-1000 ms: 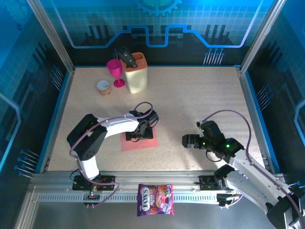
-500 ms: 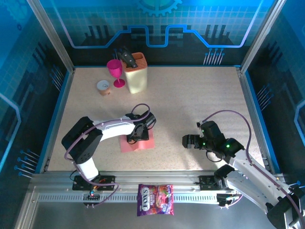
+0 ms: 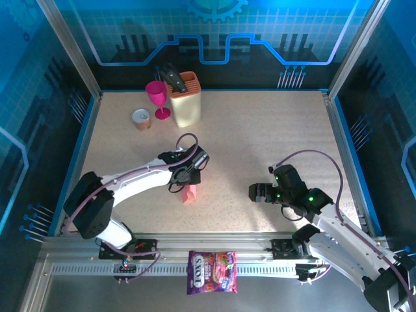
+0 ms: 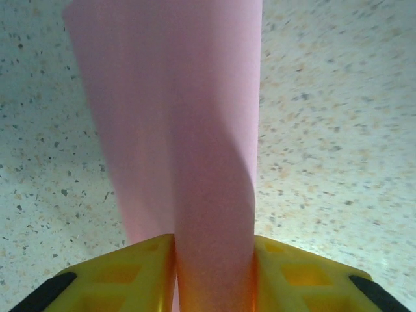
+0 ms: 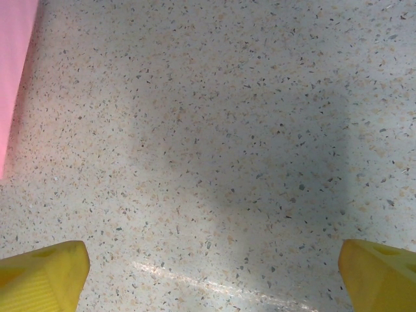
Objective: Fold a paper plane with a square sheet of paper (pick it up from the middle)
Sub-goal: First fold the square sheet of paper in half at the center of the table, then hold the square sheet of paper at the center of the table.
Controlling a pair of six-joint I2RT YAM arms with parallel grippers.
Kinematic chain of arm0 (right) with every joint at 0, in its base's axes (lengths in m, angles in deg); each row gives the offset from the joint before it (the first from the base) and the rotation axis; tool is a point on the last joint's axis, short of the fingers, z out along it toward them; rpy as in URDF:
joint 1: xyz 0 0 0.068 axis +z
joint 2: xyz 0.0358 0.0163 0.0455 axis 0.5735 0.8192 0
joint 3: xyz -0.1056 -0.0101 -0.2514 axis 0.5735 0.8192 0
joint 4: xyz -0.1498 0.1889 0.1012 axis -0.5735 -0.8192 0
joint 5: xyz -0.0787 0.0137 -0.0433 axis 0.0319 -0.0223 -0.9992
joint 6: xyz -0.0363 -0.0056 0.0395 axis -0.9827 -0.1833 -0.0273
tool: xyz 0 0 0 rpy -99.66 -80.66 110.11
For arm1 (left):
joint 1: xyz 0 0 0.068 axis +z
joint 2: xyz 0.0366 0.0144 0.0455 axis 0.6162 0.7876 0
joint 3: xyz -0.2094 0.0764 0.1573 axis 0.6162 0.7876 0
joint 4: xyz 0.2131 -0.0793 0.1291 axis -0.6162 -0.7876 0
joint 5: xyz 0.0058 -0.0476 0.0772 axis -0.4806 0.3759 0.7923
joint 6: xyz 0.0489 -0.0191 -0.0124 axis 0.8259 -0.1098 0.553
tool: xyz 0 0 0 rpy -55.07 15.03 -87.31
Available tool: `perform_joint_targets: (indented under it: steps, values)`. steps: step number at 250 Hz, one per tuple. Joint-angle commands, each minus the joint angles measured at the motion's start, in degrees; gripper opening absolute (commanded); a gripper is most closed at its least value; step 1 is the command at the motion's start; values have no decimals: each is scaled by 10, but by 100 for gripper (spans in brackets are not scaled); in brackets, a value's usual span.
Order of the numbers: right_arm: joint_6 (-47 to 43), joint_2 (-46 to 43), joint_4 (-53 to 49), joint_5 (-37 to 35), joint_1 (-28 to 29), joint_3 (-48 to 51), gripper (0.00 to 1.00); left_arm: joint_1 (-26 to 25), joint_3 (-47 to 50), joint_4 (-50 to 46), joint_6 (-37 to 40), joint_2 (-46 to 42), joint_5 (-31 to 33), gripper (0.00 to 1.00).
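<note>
1. A second ago my left tool [image 3: 186, 177] stood spread over the middle of the pink sheet of paper [image 3: 189, 194], which lay flat on the bench [image 3: 260, 130]. Since then the tool has drawn together and come up.
2. The flat square is gone from the bench. In the left wrist view the sheet [image 4: 195, 130] is bunched into a narrow drape, squeezed between my two yellow fingers [image 4: 140, 276].
3. I judge the pick-up from the middle is done, or nearly so. No fold of the plane has been made yet.
4. The sheet hangs straight below my left tool [image 4: 213, 273], held by its middle, both halves trailing toward the bench. I cannot tell whether its lower end touches the surface.
5. It sits left of centre, toward the near edge of the bench.
6. My right tool [image 3: 255, 192] is spread wide and holds nothing, hovering over bare bench to the right, well apart from the sheet. Its wrist view catches a pink strip of the sheet [image 5: 13, 65] at the left edge.
</note>
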State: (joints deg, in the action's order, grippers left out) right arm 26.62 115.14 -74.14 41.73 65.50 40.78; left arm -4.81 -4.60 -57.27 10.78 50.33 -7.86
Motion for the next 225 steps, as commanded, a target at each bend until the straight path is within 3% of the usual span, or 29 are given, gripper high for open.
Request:
perform_joint_targets:
  steps: [1, 51, 109, 168, 225]
  values:
    - [-6, 0, -7, 4, -10, -14, 99, -15, -18, 13, 20, -43, -2, 34]
    - [-16, 9, -14, 5, -28, -29, 99, -42, 3, 136, 2, -97, -82, 35]
    - [-24, 3, -32, 24, -76, -41, 99, -85, 92, 366, -74, -75, -138, 36]
    - [-20, -1, -48, 51, -111, -44, 99, -118, 188, 504, -121, -29, -43, 37]
    - [-13, 8, -47, 72, -113, -41, 99, -120, 241, 501, -145, -13, 44, 37]
